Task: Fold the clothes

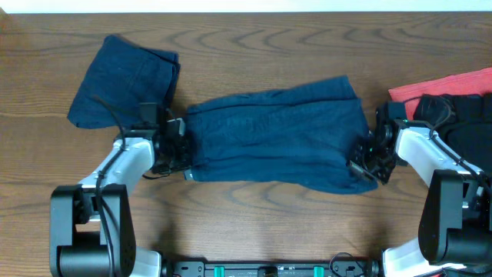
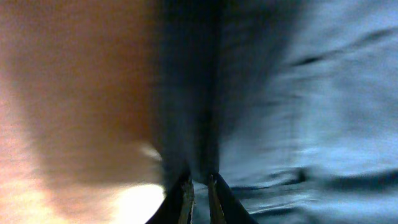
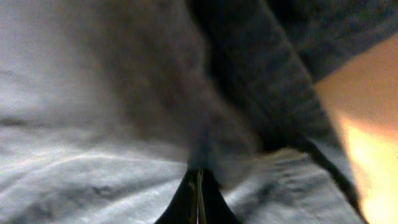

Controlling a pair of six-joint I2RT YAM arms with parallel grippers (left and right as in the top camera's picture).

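Nearest to you, the bare wooden table (image 1: 254, 223) is showing between the 2 arm bases, and both arms are reaching away from you toward the middle of the table. Your left gripper (image 1: 178, 145) is sitting at the left edge of the spread shorts (image 1: 277, 138). In its wrist view the 2 fingertips (image 2: 186, 200) are standing nearly together, with a dark fold of navy cloth running down into the narrow gap between them, so it is clenching that edge. Your right gripper (image 1: 367, 163) is pressing in at the lower right end of the same shorts. Its fingertips (image 3: 193, 200) are closing flat against each other with the cloth bunching up right at the tips, so it is clamped tight. Whether any cloth is caught between the fingers, you cannot tell from the blurred wrist view. The shorts are lying stretched between the 2 grippers as 1 long, wrinkled navy band across the middle of the table, slanting a little, with the right end spreading closer to you than the left. Farther off, at the far left, 1 folded bundle (image 1: 123, 81) of navy cloth is resting tilted on the table, its lower right corner lying just beside the left arm's wrist. At the far right, a red cloth (image 1: 450, 83) is running off the edge of the overhead view. A black cloth (image 1: 469, 115) is lying just beside it and behind the right arm.
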